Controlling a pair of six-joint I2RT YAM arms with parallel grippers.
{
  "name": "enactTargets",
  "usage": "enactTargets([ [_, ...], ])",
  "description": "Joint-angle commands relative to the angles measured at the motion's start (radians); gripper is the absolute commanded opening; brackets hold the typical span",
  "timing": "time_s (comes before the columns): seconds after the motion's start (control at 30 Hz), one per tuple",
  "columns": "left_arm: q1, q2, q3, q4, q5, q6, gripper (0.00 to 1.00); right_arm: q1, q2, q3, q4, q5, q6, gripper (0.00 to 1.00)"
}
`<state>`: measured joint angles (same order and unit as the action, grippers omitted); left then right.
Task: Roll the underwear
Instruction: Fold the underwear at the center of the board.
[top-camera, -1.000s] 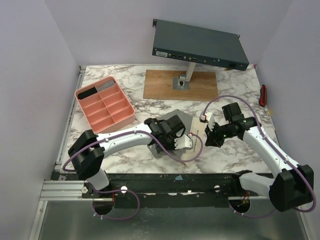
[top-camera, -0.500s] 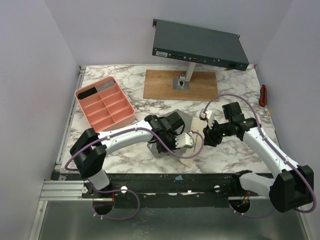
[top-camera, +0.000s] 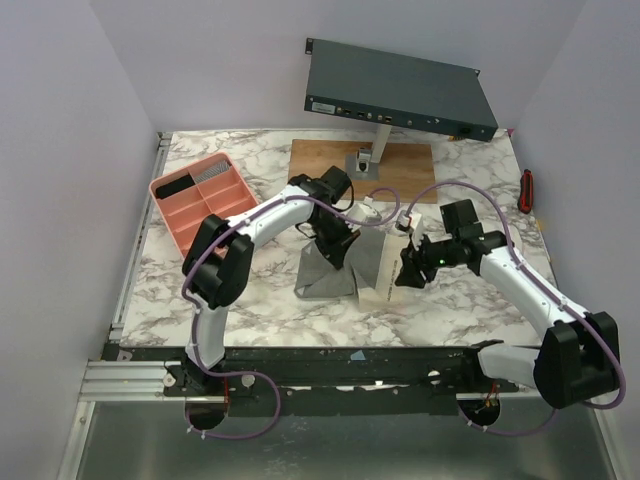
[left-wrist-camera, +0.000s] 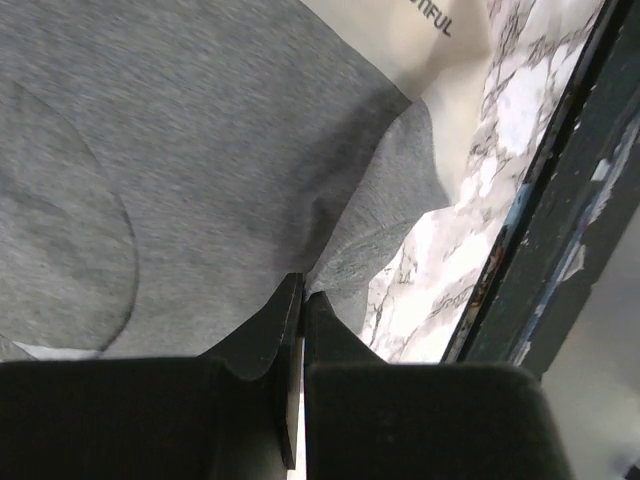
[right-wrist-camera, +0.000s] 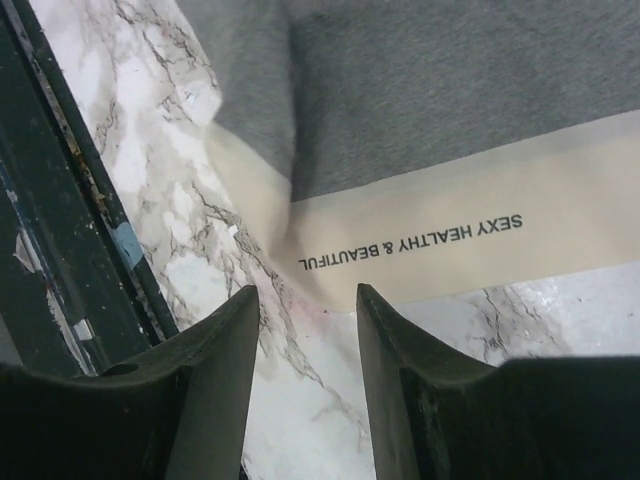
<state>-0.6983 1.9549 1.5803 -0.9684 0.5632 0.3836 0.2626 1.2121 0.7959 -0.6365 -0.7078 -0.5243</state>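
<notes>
- A pair of grey underwear (top-camera: 330, 275) lies partly lifted at the middle of the marble table (top-camera: 470, 300). It sits in front of the wooden board (top-camera: 320, 170), between the two arms.
- The cream waistband (top-camera: 383, 268), printed "SEXY HEALTHY & BEAUTIFUL", forms the garment's right edge. Its long axis runs near to far, and the grey body spreads away to the left.
- The left gripper (left-wrist-camera: 302, 300) reaches down from the far side. Its fingers are pressed together on a pinch of grey cloth, with creases running to the tips.
- The right gripper (right-wrist-camera: 305, 300) hovers low over the waistband's near end, its fingers spread apart and holding nothing.
- The right arm is nearer the waistband, so a roll would likely start there and travel left across the band's axis.
</notes>
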Motion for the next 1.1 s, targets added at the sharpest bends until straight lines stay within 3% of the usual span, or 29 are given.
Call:
enactTargets([
  [0.0,0.049,0.116,0.122,-0.1,0.179,-0.058,0.0,0.003,0.027,0.032,0.026,-0.106,-0.002,0.52],
  [0.17,0.076,0.221,0.22,-0.143,0.224,-0.083,0.0,0.027,0.046,0.022,0.099,-0.103,0.051,0.6],
  [0.63,0.17,0.407,0.499,-0.214,0.27,-0.236,0.0,0.243,0.169,0.041,0.236,0.104,0.127,0.58],
  [1.07,0.183,0.42,0.465,-0.192,0.27,-0.264,0.0,0.281,0.268,0.075,0.296,0.275,0.21,0.52],
])
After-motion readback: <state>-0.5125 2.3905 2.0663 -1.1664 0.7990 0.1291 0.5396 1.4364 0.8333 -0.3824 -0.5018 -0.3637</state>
